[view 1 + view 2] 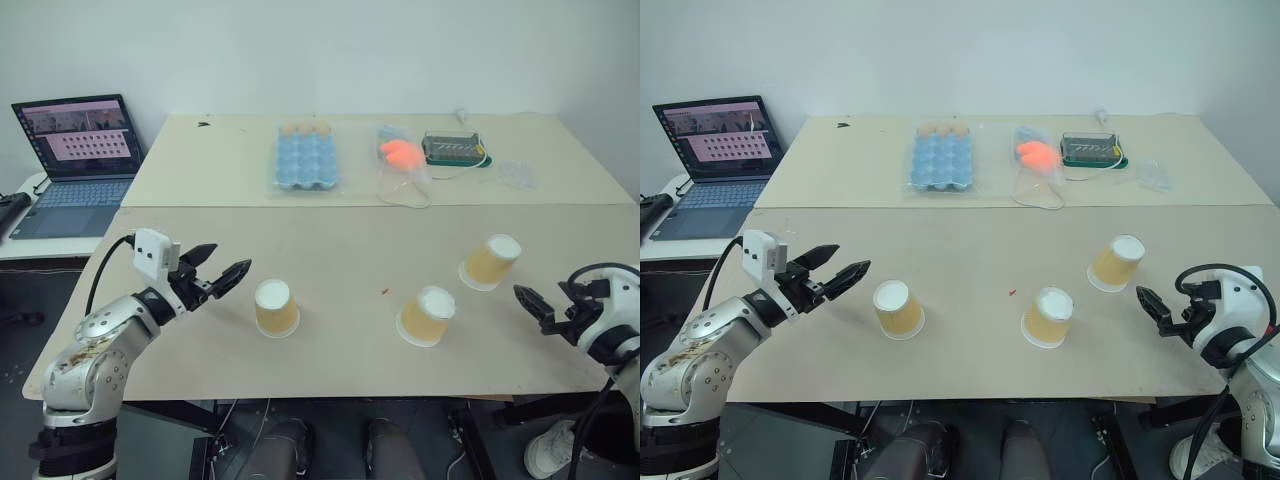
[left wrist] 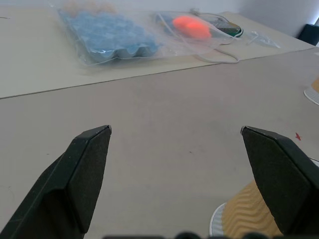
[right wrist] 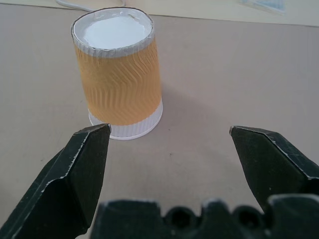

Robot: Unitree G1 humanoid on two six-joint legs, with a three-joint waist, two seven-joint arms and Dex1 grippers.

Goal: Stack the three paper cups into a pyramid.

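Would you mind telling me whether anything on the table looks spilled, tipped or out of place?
Nothing stands out: the three paper cups all stand upside down, apart and undamaged on the table, with no spill.

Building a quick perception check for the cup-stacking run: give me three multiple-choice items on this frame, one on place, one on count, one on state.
1. Where is the blue egg tray?
A. on the far part of the table, behind the cups
B. between the two grippers
C. on the laptop

2. How many paper cups stand on the table?
A. two
B. three
C. four

3. How do the cups stand?
A. all stacked as a pyramid
B. two nested
C. each apart, upside down, none stacked

Answers:
1. A, the tray lies past the seam of the table.
2. B, left cup, middle cup, right cup.
3. C, white bases face up, with gaps between them; left gripper and right gripper are open and hold nothing.
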